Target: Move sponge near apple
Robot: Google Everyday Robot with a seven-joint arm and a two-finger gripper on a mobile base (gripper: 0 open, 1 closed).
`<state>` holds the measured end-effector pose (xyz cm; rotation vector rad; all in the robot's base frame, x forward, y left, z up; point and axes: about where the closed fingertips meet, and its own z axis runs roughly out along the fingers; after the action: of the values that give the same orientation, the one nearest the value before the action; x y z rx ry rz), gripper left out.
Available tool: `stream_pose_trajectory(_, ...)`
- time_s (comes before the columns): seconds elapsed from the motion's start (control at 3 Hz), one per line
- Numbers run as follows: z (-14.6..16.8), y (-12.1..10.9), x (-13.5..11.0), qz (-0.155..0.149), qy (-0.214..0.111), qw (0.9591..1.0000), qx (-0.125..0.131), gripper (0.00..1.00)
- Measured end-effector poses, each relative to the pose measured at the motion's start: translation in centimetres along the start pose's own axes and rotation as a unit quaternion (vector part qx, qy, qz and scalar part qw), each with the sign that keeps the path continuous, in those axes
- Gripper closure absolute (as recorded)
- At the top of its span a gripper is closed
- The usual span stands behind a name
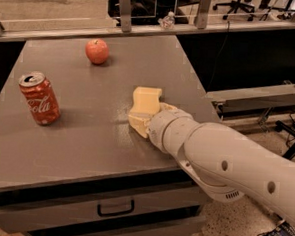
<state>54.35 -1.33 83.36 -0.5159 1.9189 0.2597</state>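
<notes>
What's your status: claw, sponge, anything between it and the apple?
Gripper low, at the near edge of the sponge. Sponge lying flat, well short of the apple. Coca-Cola can stands aside, off that path.

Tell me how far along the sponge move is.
Early. Done: the gripper is at the near edge of the sponge, which lies around the middle of the table. In hand: getting hold of it; whether it is gripped cannot be told. Left: the whole carry, since the apple sits well apart, farther back and to the left, then the release beside it.
</notes>
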Motion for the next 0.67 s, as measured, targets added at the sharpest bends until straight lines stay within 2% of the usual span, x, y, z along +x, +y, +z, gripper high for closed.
stream_pose_trajectory(0.33,-0.1,0.1,-2.5,-0.008,-0.020,0.9997,0.008,0.73)
stream_pose_trajectory(0.67,0.9,0.7,-5.3,-0.026,-0.043,0.9987,-0.006,0.96)
